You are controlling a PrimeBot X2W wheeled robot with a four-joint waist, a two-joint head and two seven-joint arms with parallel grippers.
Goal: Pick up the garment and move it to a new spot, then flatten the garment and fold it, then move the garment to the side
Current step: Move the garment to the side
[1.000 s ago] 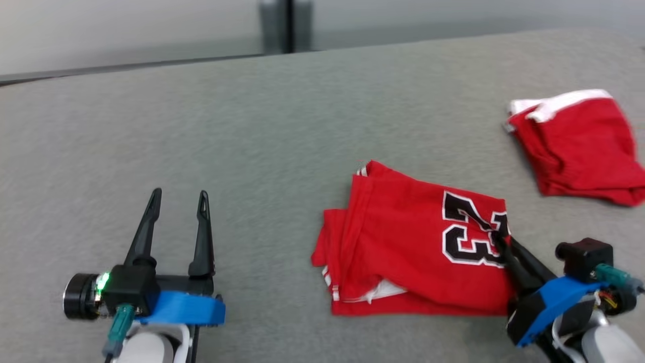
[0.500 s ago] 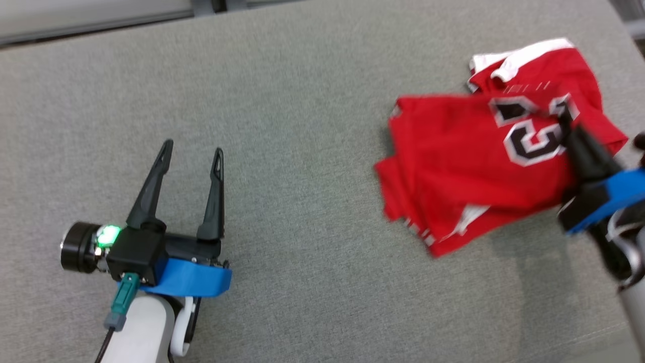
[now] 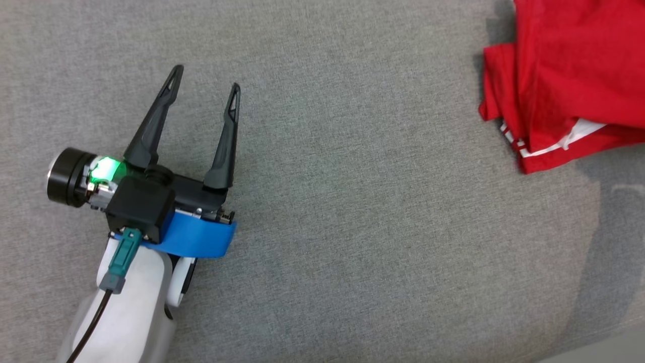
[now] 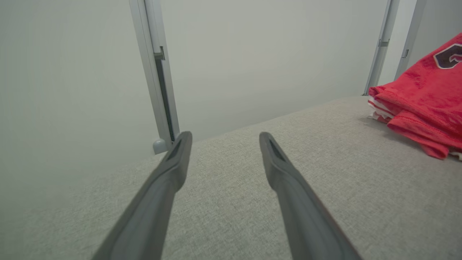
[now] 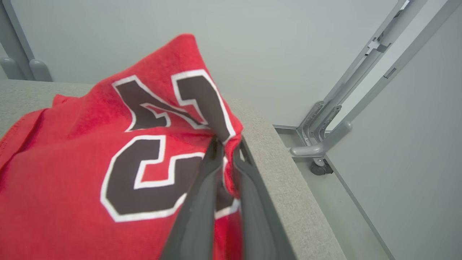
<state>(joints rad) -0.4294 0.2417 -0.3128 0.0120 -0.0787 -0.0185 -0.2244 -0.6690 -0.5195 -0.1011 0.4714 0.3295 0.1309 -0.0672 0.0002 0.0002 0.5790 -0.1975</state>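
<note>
Right gripper [image 5: 228, 144] pinched shut on folded red garment [image 5: 72, 162], fingers clamping cloth at black-and-white numeral, just beside edge of grey padded table [image 3: 352, 201]. Garment's bulk spreads left of those fingers in right wrist view. Left gripper [image 3: 205, 78] spread wide, empty, low over table, garment well off to its right.

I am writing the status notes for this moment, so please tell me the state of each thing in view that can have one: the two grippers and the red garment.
red garment: folded in layers, pinched at its printed number, near the edge of the table.
right gripper: shut on the red garment.
left gripper: open, empty, over the table, apart from the red garment.
</note>
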